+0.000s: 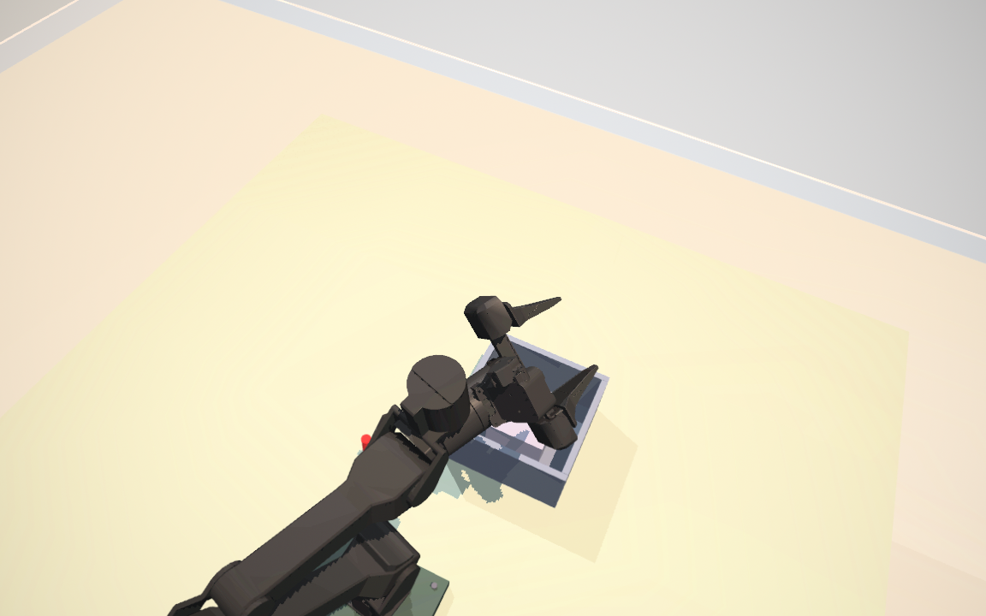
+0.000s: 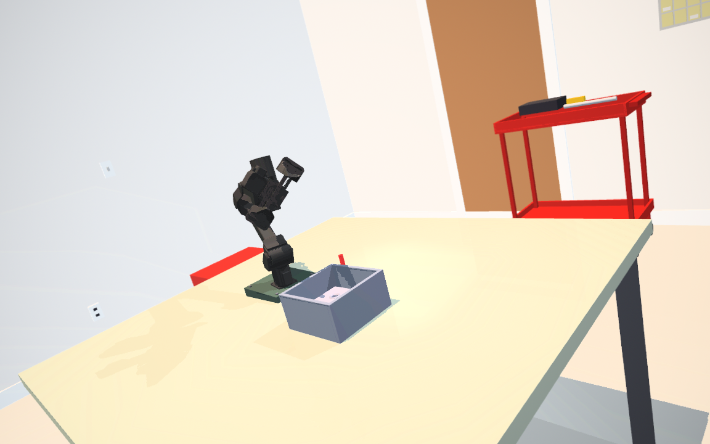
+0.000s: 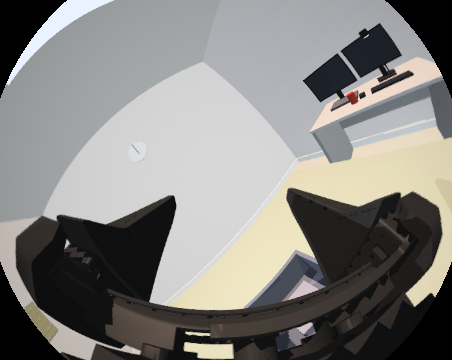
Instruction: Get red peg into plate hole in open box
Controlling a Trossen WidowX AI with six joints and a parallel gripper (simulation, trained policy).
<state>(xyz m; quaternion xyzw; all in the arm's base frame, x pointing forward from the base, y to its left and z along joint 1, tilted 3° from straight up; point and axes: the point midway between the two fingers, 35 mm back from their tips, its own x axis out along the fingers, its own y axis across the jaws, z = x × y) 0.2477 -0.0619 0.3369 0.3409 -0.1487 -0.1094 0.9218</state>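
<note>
The red peg (image 1: 365,439) (image 2: 341,259) stands on the table, partly hidden by the arm in the top view and by the box in the exterior view. The open grey-blue box (image 1: 546,491) (image 2: 310,317) (image 3: 281,281) stands on the table. The pale pink plate (image 1: 507,432) (image 2: 339,290) (image 3: 306,288) lies at its bottom. Its hole (image 2: 334,296) shows in the exterior view, with no peg in it. My gripper (image 1: 579,332) (image 3: 232,198) is wide open and empty. It is high above the table, away from the peg, and overlaps the box in the top view.
The arm's green base plate (image 1: 434,597) (image 2: 261,291) sits on the table behind the box in the exterior view. The box walls stand up around the pink plate. A red cart (image 2: 572,118) stands beyond the table, and a desk with two monitors (image 3: 371,50) is far off.
</note>
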